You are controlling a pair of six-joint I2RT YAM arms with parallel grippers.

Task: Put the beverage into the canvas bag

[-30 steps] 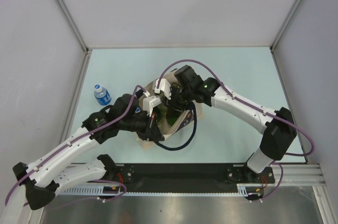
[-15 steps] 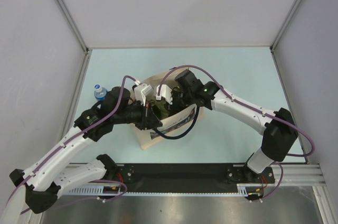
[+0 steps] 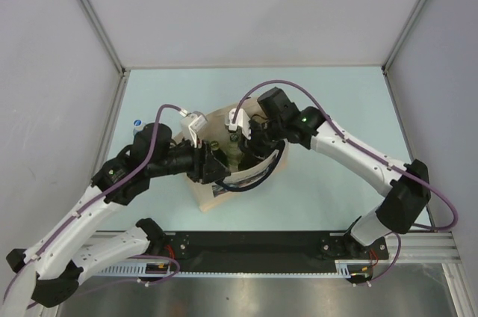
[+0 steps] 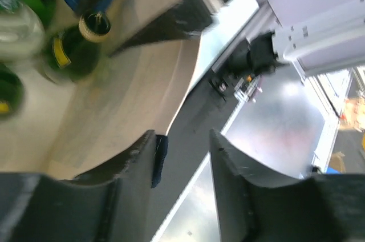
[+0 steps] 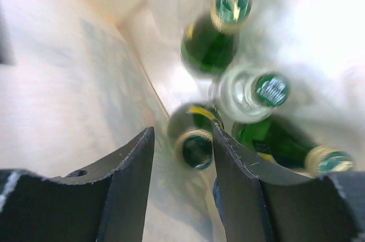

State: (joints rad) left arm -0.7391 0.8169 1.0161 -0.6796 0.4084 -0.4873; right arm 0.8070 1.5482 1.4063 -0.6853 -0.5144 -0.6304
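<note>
Top external view shows 2 arms meeting over 1 canvas bag [image 3: 208, 196], which stands open near the middle of the pale green table [image 3: 336, 108], just ahead of the arm bases. 1 small water bottle [image 3: 138, 124] stands on the table left of the bag, mostly hidden behind the left arm. Right wrist view shows 4 bottles [image 5: 212, 45] upright inside the bag: 3 of green glass and 1 clear with a green cap. The bag is beige and boxy, with dark navy handles and trim and a printed picture on its near side. The left gripper [image 4: 181, 139] has its fingers apart at the bag's rim, with the navy-edged wall just beside 1 finger. The right gripper [image 5: 182, 133] is about half open above 1 green bottle; the blur hides whether it touches
</note>
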